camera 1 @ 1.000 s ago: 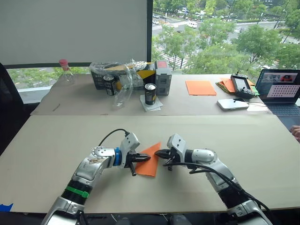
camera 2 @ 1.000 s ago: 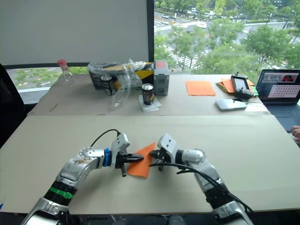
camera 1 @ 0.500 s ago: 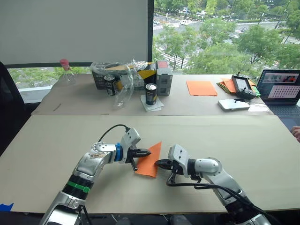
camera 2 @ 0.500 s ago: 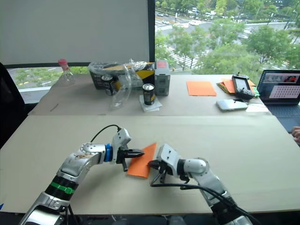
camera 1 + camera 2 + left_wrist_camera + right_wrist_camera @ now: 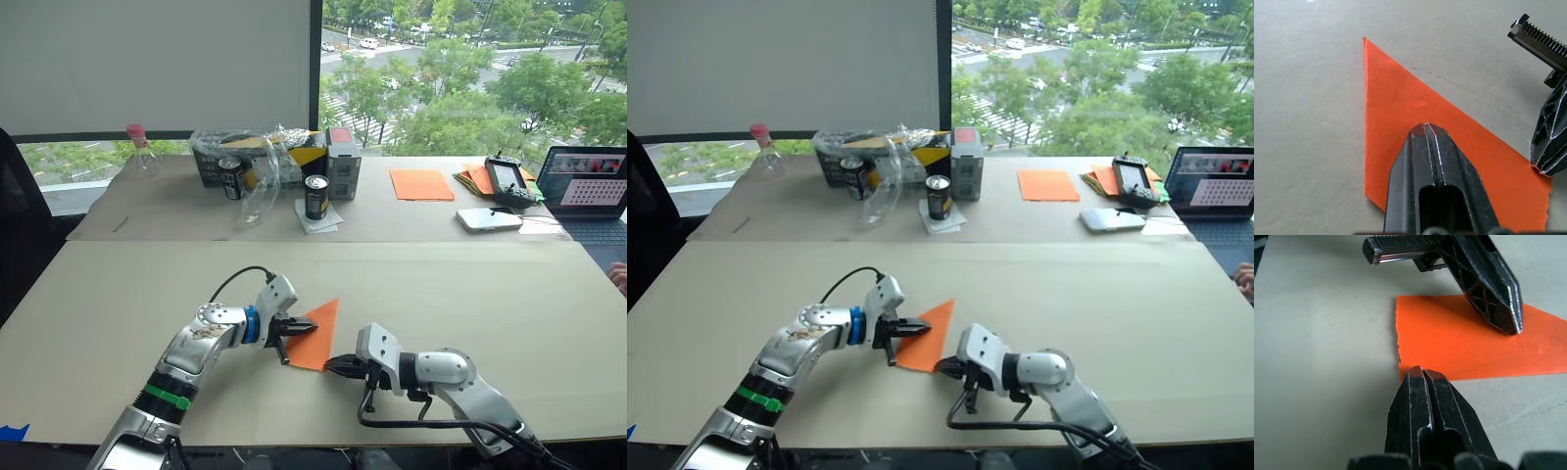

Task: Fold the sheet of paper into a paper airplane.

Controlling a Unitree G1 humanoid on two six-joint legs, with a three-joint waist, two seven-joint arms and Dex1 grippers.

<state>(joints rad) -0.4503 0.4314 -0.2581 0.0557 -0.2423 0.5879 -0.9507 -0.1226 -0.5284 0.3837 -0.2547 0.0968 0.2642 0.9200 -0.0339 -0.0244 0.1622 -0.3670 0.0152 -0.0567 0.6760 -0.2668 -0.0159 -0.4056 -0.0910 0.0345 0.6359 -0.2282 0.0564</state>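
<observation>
— What sits on the far beige worktop [image 5: 411, 220]?
— A clear plastic bottle with a pink cap [image 5: 136, 150] at its left end, then a black basket [image 5: 208, 168], two dark drink cans [image 5: 313, 196] and a grey box [image 5: 342, 163].
— And further right?
— A smooth flat orange sheet [image 5: 419, 183], a pile of orange and yellow papers [image 5: 470, 178], a black handheld controller [image 5: 506, 180], a white slab-shaped device [image 5: 487, 217] and an open laptop [image 5: 589, 188].

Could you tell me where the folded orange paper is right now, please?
The sheet of paper lies flat on the near table, centre front in the head views, between the left gripper, whose shut tips press on it, and the right gripper at its near corner.
</observation>
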